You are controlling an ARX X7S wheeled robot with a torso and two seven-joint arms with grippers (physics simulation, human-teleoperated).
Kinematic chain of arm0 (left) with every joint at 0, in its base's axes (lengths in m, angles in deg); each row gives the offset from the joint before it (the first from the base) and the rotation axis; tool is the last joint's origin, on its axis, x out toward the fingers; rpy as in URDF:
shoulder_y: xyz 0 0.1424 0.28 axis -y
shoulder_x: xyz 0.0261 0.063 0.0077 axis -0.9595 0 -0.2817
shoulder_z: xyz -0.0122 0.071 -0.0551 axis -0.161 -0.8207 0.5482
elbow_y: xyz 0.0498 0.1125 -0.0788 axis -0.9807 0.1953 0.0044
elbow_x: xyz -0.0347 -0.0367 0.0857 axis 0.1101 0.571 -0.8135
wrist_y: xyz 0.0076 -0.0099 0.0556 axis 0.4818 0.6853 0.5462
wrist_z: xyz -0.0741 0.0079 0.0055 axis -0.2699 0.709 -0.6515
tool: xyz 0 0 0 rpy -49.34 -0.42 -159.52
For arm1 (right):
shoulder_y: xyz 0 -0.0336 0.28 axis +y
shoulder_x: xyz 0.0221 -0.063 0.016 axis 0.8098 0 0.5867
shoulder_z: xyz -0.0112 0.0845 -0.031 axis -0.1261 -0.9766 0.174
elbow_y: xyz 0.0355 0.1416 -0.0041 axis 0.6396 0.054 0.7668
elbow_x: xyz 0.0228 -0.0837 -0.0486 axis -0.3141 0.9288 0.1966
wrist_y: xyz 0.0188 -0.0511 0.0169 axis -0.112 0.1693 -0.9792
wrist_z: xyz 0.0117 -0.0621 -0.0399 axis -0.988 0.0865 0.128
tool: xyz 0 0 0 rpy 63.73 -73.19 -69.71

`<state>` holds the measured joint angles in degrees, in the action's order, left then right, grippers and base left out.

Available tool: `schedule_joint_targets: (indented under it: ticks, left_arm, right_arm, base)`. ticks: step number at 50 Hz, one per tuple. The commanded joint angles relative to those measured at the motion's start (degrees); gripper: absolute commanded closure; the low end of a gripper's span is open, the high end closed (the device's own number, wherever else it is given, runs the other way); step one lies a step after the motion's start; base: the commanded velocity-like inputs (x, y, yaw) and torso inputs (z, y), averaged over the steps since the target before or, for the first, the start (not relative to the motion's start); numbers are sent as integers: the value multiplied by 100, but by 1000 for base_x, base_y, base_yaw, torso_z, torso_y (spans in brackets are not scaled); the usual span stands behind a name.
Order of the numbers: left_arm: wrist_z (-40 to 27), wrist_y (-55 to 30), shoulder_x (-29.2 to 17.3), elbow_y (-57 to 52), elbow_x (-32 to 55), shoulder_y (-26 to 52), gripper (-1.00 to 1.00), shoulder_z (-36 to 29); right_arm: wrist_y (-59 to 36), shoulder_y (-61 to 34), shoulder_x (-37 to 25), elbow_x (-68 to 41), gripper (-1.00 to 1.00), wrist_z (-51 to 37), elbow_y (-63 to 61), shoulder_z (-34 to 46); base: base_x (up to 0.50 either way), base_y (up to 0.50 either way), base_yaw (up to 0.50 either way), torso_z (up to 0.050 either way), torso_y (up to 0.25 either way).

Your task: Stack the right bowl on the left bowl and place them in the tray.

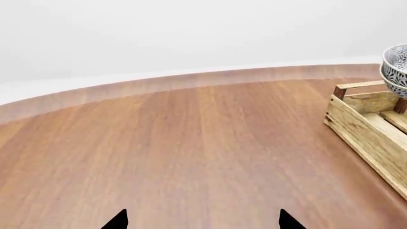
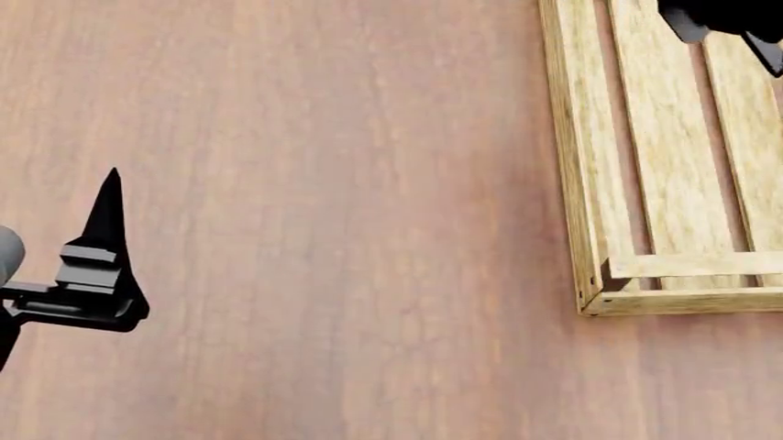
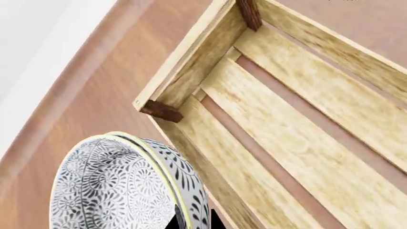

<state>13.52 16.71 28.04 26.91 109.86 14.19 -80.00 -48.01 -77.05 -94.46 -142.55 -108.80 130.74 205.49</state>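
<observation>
Stacked bowls: nearest the right wrist lens; two patterned grey-and-white bowls nested one in the other, pale yellow rims showing; held in the air above the tray's end wall and corner post, tilted; also seen from the left wrist view above the tray's far corner.
Right claw: only dark tips visible at the bowls' rim; clamped on the stacked bowls; in the head view a black shape over the tray's slats.
Tray: light-wood crate, slatted bottom, low plank sides, dark corner posts; resting on the table; nothing lying on the visible slats; in the head view its near corner and long side shown.
Left claw: two black tips spread apart, nothing between them; hanging over bare table well apart from the tray; in the head view one pointed finger seen side-on.
Table: reddish-brown wood, rounded edge beyond the tray in the left wrist view.
</observation>
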Motion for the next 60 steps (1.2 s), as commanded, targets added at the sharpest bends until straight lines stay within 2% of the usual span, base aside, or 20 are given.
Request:
schedule_joint_targets:
  ticks: [1, 32, 46, 60]
  left_arm:
    - [-17, 3, -21, -11, 21, -3, -100, -6]
    - [-72, -1, -75, -45, 106, -8, -100, 5]
    - [-73, 23, -105, -42, 149, -31, -100, 25]
    - [-98, -5, -126, -53, 211, 15, -100, 36]
  right_arm:
    - [198, 138, -307, -31, 100, -203, 69, -403]
    - [613, 658, -776, -30, 100, -729, 69, -1150]
    - [894, 932, -923, -85, 100, -880, 69, -2433]
    - [1017, 1109, -886, 5, 100, -674, 69, -2614]
  base:
    - [0, 0, 0, 0, 0]
    - [0, 0, 0, 0, 1]
    - [0, 0, 0, 0, 1]
    - [0, 0, 0, 1, 1]
